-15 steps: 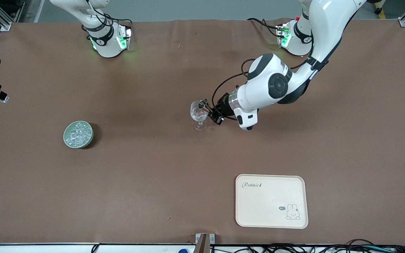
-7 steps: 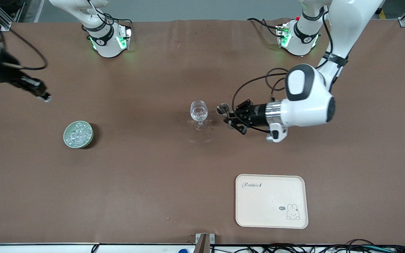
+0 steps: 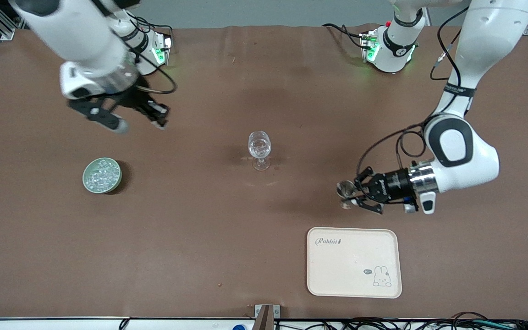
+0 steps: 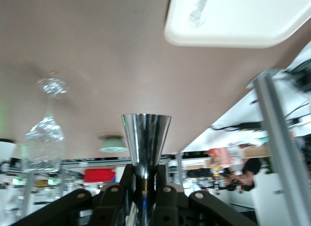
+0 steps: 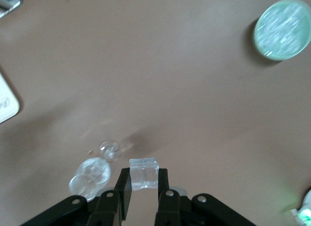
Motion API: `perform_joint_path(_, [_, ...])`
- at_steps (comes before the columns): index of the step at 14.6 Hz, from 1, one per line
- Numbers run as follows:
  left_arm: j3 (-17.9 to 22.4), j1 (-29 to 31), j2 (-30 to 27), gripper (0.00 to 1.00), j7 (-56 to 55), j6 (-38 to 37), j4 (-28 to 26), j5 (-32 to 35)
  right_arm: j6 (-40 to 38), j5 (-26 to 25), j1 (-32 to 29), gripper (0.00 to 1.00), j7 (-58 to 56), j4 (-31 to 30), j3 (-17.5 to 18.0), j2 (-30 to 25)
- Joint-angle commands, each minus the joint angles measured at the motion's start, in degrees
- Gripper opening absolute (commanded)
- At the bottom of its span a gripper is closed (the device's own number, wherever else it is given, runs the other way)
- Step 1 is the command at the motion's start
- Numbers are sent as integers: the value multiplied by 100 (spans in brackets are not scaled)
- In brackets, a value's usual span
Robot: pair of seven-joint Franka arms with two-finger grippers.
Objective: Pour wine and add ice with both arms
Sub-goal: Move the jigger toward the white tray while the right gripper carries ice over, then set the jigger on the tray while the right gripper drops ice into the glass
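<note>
your view from the high front camera shows a long brown table [image 3: 245, 238] with a robot arm based at each end of its top edge.

the left gripper [image 3: 353, 195] hangs over bare tabletop, just above the cream tray [image 3: 354, 262] with the rabbit drawing. its fingers are closed tight on a small shiny metal cup [image 3: 345, 189]; in the left wrist view that metal cup [image 4: 146, 143] flares like a cone and is pinched at its narrow stem.

the right gripper [image 3: 158, 117] is up in the air over open table toward the right arm's end, between the right arm's base and the green bowl [image 3: 102, 175]. in the right wrist view its fingers are clamped on one clear ice cube [image 5: 144, 173].

more ice [image 3: 102, 174] fills the green bowl, which sits toward the right arm's end of the table.

the stemmed glass [image 3: 259, 149] stands upright near the middle of the table, well apart from both grippers. something clear glints in its bowl; you cannot tell what.
</note>
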Motion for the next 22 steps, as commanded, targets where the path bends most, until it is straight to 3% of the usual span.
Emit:
perform_joint_path(1, [563, -32, 759, 1, 16, -510, 745, -482, 344, -177, 472, 1, 804, 111, 135, 446])
perform_joint_path(5, [1224, 21, 1569, 1, 43, -996, 1265, -1483, 757, -476, 1115, 1, 1693, 120, 135, 982])
perform_joint_path(9, [1339, 21, 2448, 2, 271, -987, 2029, -2013, 1293, -880, 1519, 2, 2317, 225, 135, 1518])
perform_joint_path(12, [1339, 38, 2695, 2, 534, -987, 2136, -2434, 1312, -1222, 1765, 2, 2703, 602, 135, 2001])
perform_joint_path(15, [1322, -41, 2818, 3, 868, -970, 2136, -2769, 1321, -1355, 1880, 2, 2775, 612, 135, 2143])
perform_joint_path(21, [1295, -137, 3003, 6, 1553, -935, 2119, -2752, 1356, -1426, 2012, 7, 2802, 577, 135, 2293])
perform_joint_path(22, [1287, -146, 3012, 10, 1624, -926, 2119, -2752, 1365, -1426, 2047, 7, 2802, 577, 135, 2293])
